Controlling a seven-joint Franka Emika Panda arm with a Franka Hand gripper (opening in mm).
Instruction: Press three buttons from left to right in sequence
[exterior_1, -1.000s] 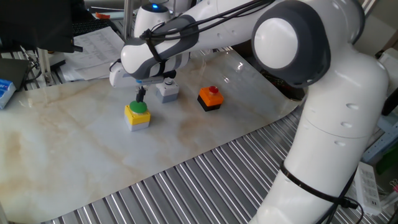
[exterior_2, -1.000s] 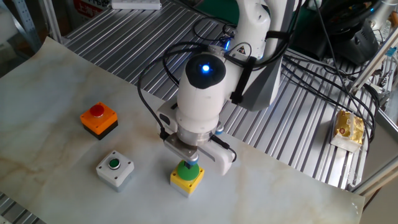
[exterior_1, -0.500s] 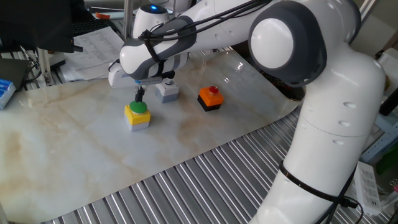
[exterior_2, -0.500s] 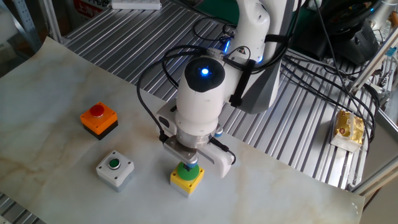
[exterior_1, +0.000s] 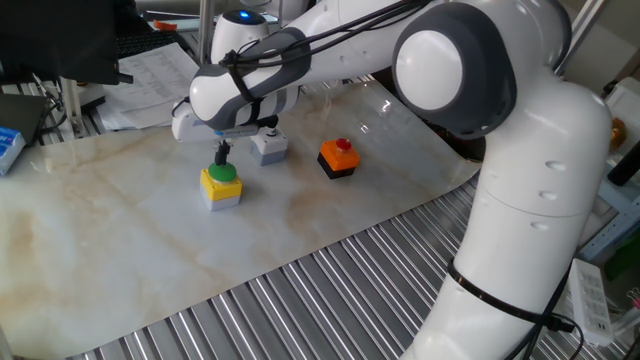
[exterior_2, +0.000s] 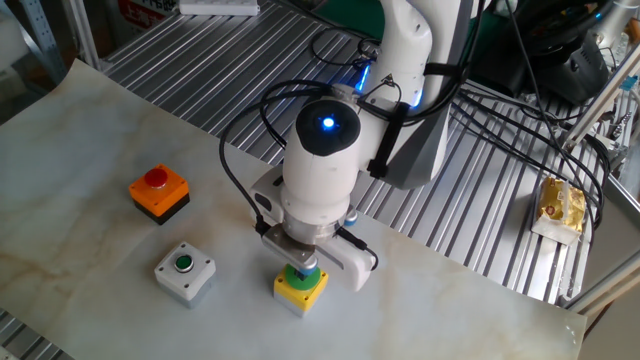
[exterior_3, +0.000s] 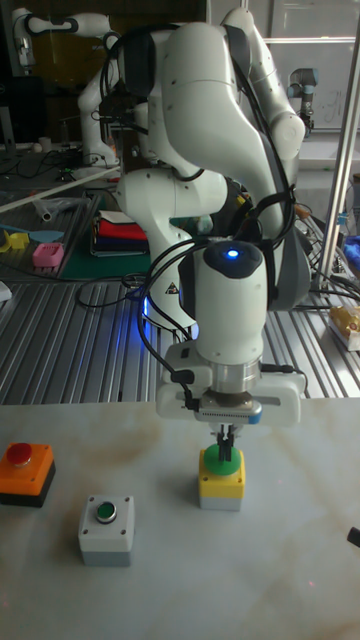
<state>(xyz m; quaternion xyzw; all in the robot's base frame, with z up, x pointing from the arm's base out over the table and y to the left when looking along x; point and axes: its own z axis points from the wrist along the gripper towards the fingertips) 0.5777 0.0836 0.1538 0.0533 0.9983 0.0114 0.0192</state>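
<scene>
Three buttons sit in a row on the marble tabletop (exterior_1: 120, 240). The yellow box with the big green cap (exterior_1: 221, 184) (exterior_2: 301, 287) (exterior_3: 221, 478) is directly under my gripper (exterior_1: 222, 156) (exterior_2: 300, 264) (exterior_3: 226, 446). The fingers point straight down, pressed together, and their tips rest on the green cap. The grey box with the small green cap (exterior_1: 268, 147) (exterior_2: 184, 270) (exterior_3: 107, 530) stands beside it, untouched. Beyond that is the orange-black box with the red cap (exterior_1: 339, 157) (exterior_2: 159, 190) (exterior_3: 25, 472).
Ribbed metal surface (exterior_1: 300, 310) borders the marble sheet. Papers (exterior_1: 150, 75) and a blue box (exterior_1: 8, 145) lie at the far left of the table. Cables (exterior_2: 520, 110) and a yellow packet (exterior_2: 560, 205) lie beside the arm.
My gripper has sunk slightly, straight down onto the big green cap. The three button boxes have stayed where they were.
</scene>
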